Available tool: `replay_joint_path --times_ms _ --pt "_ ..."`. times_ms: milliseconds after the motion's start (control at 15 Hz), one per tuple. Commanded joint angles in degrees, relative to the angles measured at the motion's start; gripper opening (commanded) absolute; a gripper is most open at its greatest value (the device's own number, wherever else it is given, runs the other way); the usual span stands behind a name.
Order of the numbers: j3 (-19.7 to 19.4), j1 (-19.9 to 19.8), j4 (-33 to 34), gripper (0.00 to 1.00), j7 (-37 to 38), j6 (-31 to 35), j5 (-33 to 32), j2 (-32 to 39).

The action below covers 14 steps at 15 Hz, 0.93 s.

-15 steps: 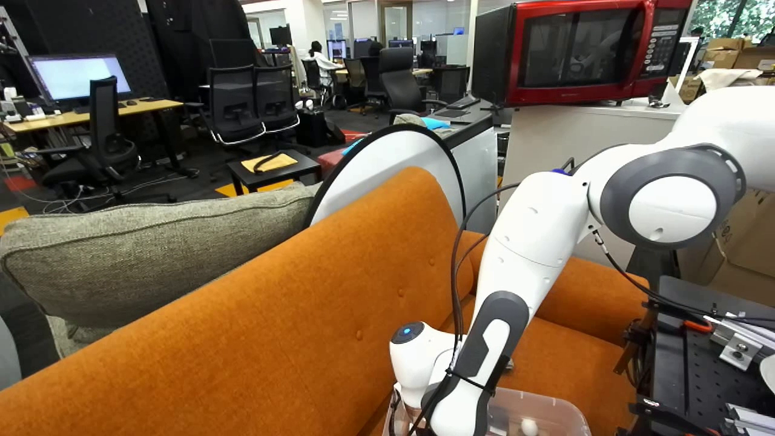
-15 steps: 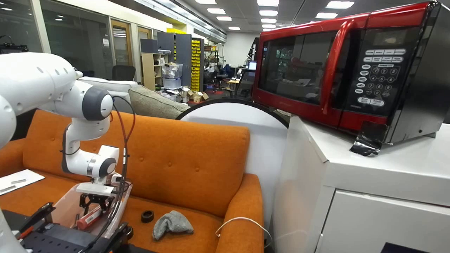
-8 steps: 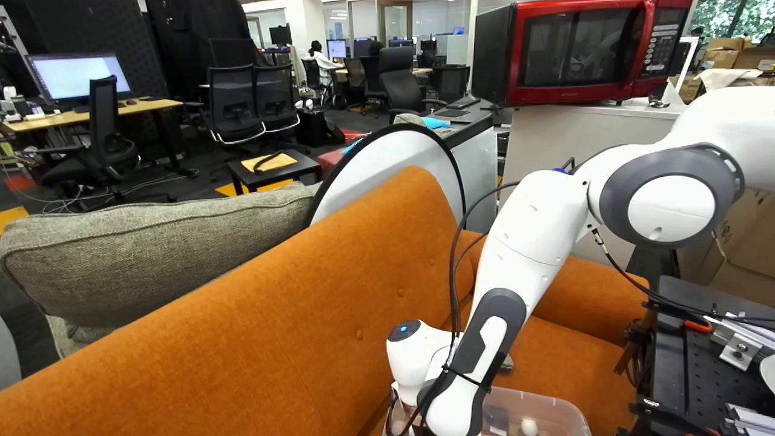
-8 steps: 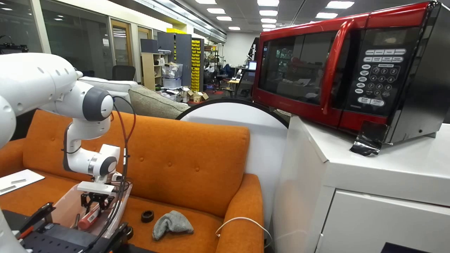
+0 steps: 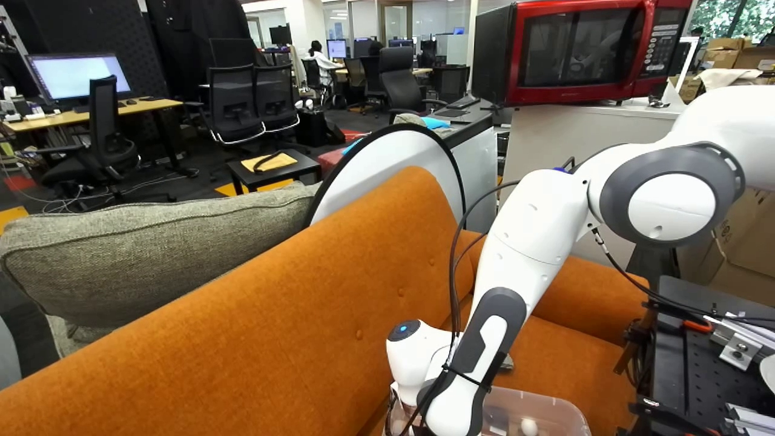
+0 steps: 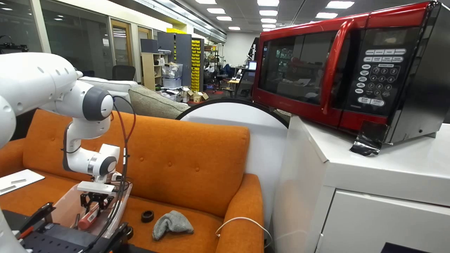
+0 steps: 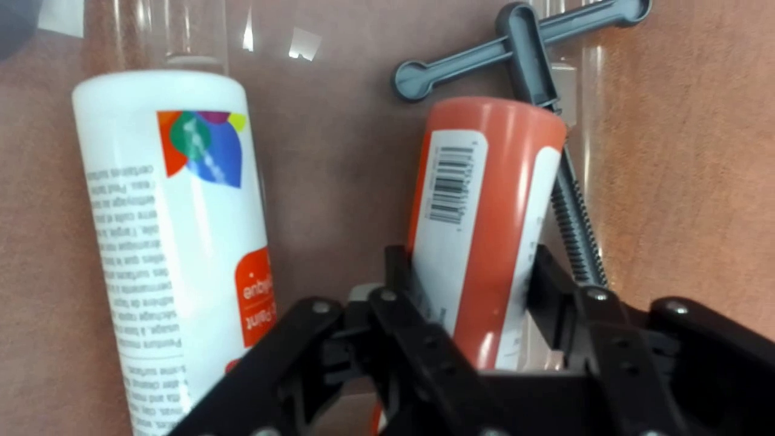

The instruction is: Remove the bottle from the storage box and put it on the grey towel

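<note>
A red bottle [image 7: 502, 181] with a white barcode label lies in the clear storage box [image 6: 66, 207] on the orange couch. It also shows in an exterior view [image 6: 88, 219], slightly tilted. My gripper [image 7: 469, 266] is down inside the box with its black fingers on both sides of the red bottle, shut on it; the gripper also shows in an exterior view [image 6: 94, 210]. A white paint bottle [image 7: 163, 242] lies beside it in the wrist view. The grey towel [image 6: 173, 224] lies crumpled on the couch seat, outside the box.
A grey plastic clamp-like tool [image 7: 572, 206] lies by the red bottle. A black tape roll [image 6: 147, 216] sits between box and towel. A white cable [image 6: 246, 218] hangs over the couch arm. The couch back [image 6: 182, 154] rises behind the box; a black table [image 5: 696, 363] stands in front.
The fingers have closed in on the red bottle. The gripper has shifted very slightly, and the bottle has turned a little in the box. The last half second shows almost no motion.
</note>
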Motion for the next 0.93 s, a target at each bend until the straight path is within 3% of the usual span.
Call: replay_joint_path --times_ms 0,533,867 --pt "1.9 -2.5 -4.3 0.25 -2.9 1.6 0.2 -2.8" --pt "2.2 -2.0 -11.1 0.25 -2.1 3.3 -0.3 -9.4" --pt "-3.5 2.7 -17.9 0.25 6.4 7.8 -1.4 -17.0"
